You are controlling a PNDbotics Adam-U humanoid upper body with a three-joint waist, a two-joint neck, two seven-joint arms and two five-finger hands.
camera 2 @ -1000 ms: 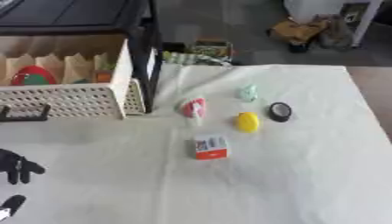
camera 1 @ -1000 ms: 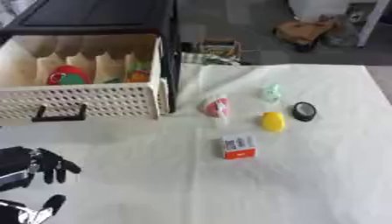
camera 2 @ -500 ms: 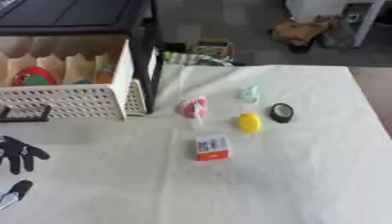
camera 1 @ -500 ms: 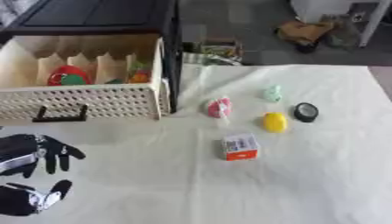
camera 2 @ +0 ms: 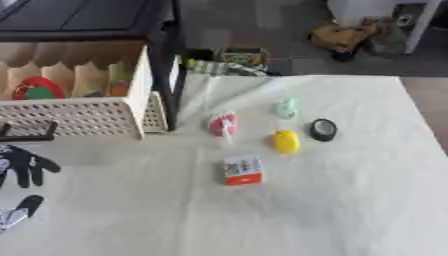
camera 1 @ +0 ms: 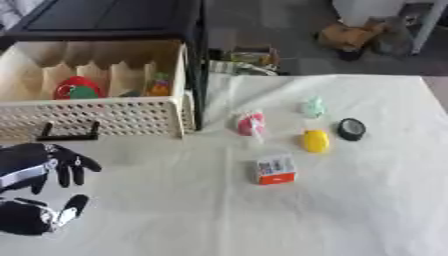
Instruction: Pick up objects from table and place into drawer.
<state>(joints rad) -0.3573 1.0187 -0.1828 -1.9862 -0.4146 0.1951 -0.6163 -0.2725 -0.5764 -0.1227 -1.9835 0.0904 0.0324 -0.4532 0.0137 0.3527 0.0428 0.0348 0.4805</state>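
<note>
1. The left hand point(camera 1: 35, 165) is at the left edge of the table, in front of the drawer point(camera 1: 114, 117); its fingers are spread and relaxed and hold nothing. Lower at the same edge is a dark, thumb-like digit, held apart from the fingers above; whether it is part of this hand or of the right hand, I cannot tell.
2. Objects wait on the white tablecloth point(camera 1: 350, 210), well apart from the hand: pink wrapped item point(camera 1: 251, 124), mint green item point(camera 1: 313, 106), yellow item point(camera 1: 315, 140), black round item point(camera 1: 352, 129), small red-white box point(camera 1: 276, 170).
3. Risk: the reach goes across the table, so the arm may sweep the box on the way to the others.
4. Risk: pink, yellow and black items lie near each other; wide fingers may push a neighbour away, and the round ones probably roll.
5. Risk: the cloth is wrinkled; fingertips may drag it and shift everything.
6. Risk: the drawer has compartments w/ things already inside; a drop on a divider may bounce out.
</note>
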